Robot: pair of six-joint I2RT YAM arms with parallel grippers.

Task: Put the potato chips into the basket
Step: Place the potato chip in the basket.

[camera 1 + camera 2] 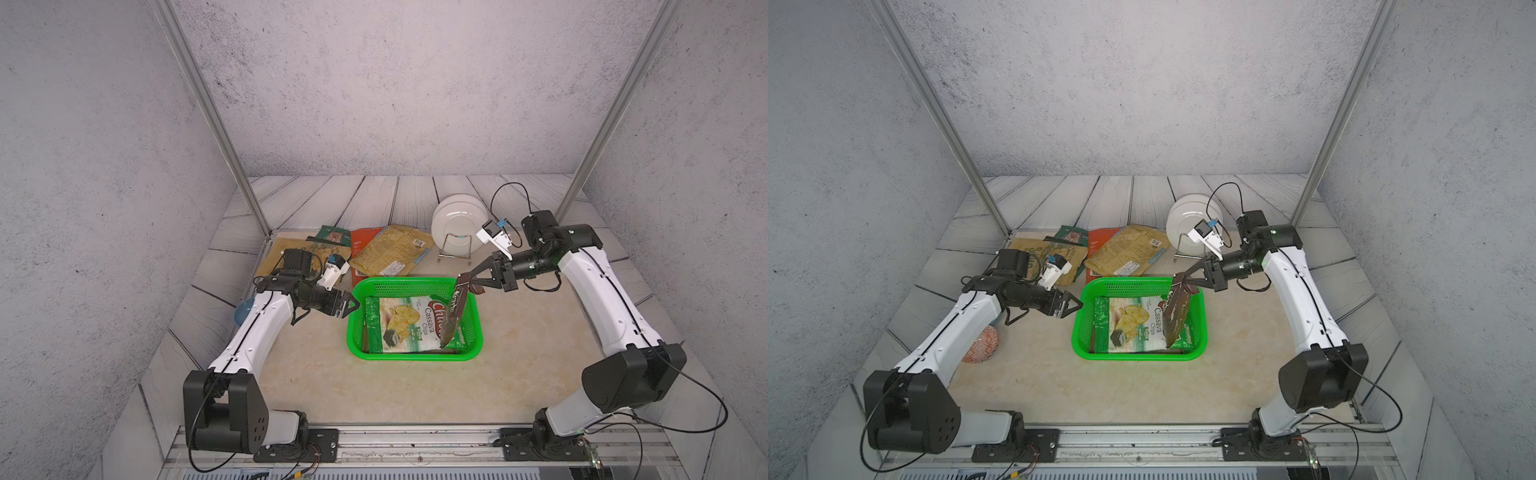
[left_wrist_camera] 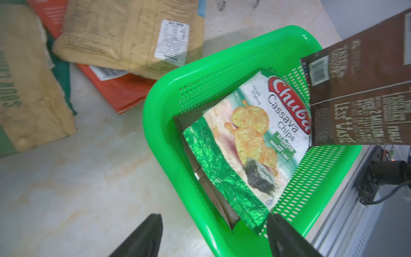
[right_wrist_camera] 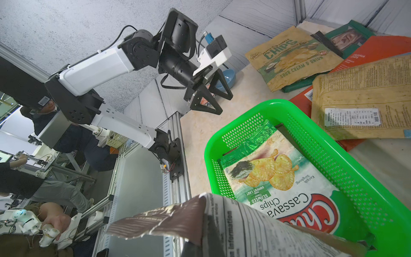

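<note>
The green basket (image 1: 415, 356) sits near the middle of the table (image 1: 316, 386). A green and white chips bag (image 1: 405, 326) lies flat inside it, on top of a dark bag (image 2: 213, 195) that mostly hides. The right claw (image 1: 468, 282) is pinched tight on the top edge of a brown bag (image 1: 452, 322). That bag hangs down over the basket's right side. I cannot tell if its bottom tip touches the bag below. The left claw (image 1: 353, 304) is spread apart with nothing in it, just beside the basket's left rim. By the table's far edge lie a yellow bag (image 1: 388, 249), an orange-red bag (image 1: 360, 243) and a dark green bag (image 1: 332, 235).
</note>
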